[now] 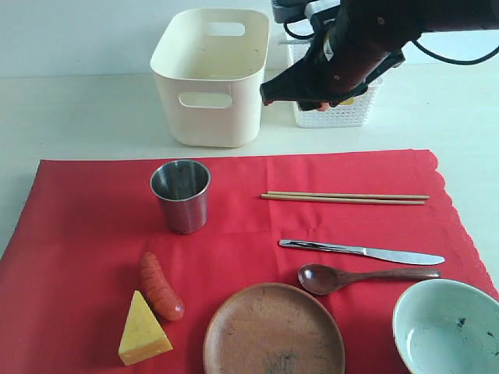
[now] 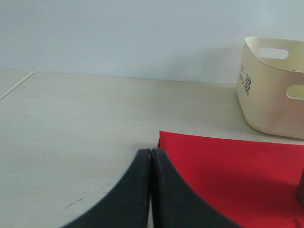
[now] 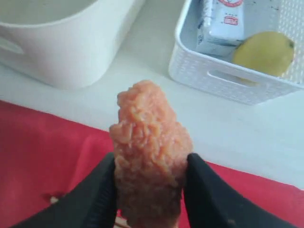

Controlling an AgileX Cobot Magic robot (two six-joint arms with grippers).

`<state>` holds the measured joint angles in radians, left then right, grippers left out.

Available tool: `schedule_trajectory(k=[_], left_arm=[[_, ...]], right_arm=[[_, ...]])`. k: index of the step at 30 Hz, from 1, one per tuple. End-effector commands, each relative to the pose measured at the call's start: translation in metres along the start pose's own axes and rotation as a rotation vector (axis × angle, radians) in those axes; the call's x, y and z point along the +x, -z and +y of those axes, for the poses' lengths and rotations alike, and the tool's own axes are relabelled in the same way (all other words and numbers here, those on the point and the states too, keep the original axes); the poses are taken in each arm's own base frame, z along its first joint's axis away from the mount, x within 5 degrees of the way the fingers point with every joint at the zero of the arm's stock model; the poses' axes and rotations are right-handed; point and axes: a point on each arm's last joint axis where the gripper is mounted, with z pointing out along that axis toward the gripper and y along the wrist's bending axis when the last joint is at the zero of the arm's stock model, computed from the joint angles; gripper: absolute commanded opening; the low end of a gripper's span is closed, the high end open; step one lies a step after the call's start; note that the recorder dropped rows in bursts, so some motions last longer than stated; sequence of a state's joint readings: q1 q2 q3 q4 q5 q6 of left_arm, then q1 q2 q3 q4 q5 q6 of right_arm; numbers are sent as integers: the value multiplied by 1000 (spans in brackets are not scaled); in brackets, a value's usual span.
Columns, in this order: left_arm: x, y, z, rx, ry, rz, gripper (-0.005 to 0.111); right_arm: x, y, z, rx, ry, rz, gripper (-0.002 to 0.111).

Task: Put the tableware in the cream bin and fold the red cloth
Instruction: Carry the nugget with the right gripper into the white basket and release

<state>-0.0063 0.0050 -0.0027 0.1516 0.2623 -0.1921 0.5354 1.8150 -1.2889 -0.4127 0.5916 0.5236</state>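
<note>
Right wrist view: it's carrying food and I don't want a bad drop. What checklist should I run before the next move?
1. Right gripper clamped on the crumbed food piece: ok.
2. Food piece above the white lattice basket: not ok, the basket lies ahead of it.
3. Room in the basket beside the lemon and milk carton: cannot tell.
4. Left gripper shut, parked at the red cloth corner: ok.

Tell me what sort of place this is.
Probably a lab tabletop staged as a dining scene: a red cloth set with a steel cup and wooden plate, a cream bin behind, a robot arm above.
</note>
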Motion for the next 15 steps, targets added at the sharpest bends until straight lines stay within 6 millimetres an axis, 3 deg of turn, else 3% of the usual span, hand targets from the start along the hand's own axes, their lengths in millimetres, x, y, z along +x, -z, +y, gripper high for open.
schedule_trajectory(k=[1,8,11,15], left_arm=[[0,0,0,7,-9,-9,3],[0,0,0,7,-9,-9,3],[0,0,0,7,-9,-9,3],[0,0,0,7,-9,-9,3]], right_arm=[[-5,-17,-22,12,-46,-32,0],[-16,-38,-57,19,-120,-108,0],[-36,-58,-72,44,-157,-136,0],[-62,-83,-72,41,-174,-182,0]])
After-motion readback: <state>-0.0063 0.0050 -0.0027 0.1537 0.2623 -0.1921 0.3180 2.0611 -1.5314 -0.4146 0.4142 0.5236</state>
